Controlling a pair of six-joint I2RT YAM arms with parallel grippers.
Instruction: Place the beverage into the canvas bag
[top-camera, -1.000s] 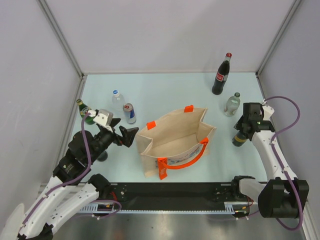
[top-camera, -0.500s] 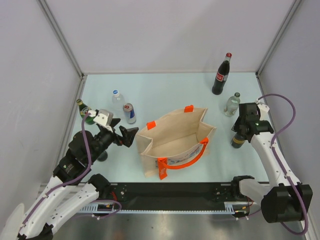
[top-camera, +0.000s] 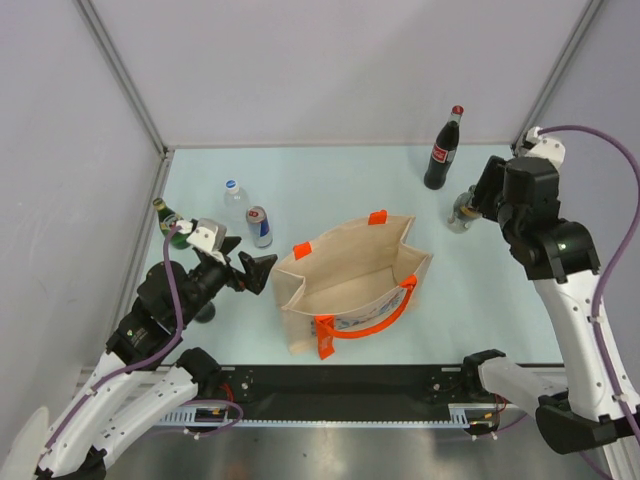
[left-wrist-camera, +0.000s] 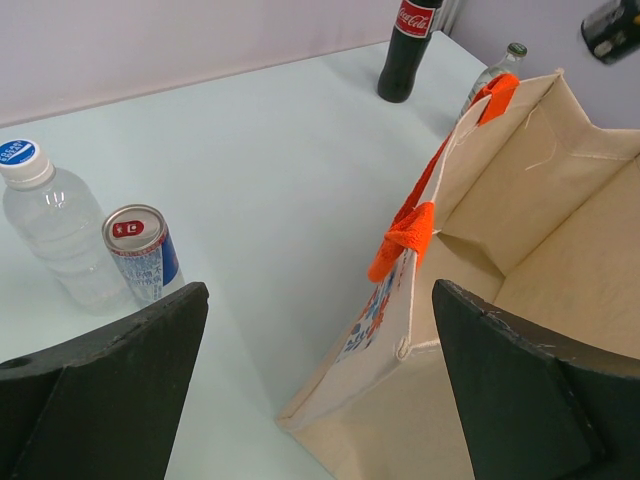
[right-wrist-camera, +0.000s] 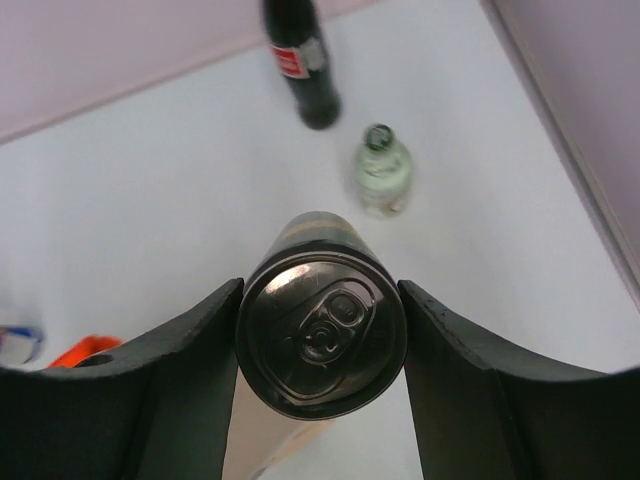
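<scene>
The beige canvas bag (top-camera: 350, 280) with orange handles stands open in the middle of the table. It also shows in the left wrist view (left-wrist-camera: 530, 250), and its edge shows in the right wrist view (right-wrist-camera: 262, 440). My right gripper (right-wrist-camera: 322, 345) is shut on a dark beverage can (right-wrist-camera: 322, 335) and holds it tilted, high above the table. In the top view this gripper (top-camera: 488, 192) is to the right of and beyond the bag, and the can partly shows at its left. My left gripper (top-camera: 252, 272) is open and empty, just left of the bag.
A cola bottle (top-camera: 441, 150) and a clear glass bottle (top-camera: 462, 210) stand at the back right, below my right gripper. A plastic water bottle (top-camera: 235, 195), a blue-silver can (top-camera: 259, 226) and a green bottle (top-camera: 168, 220) stand at the left. Walls enclose the table.
My right gripper has lifted the dark can off the table right of the bag and moved it up and toward the back. The left arm has not moved.
</scene>
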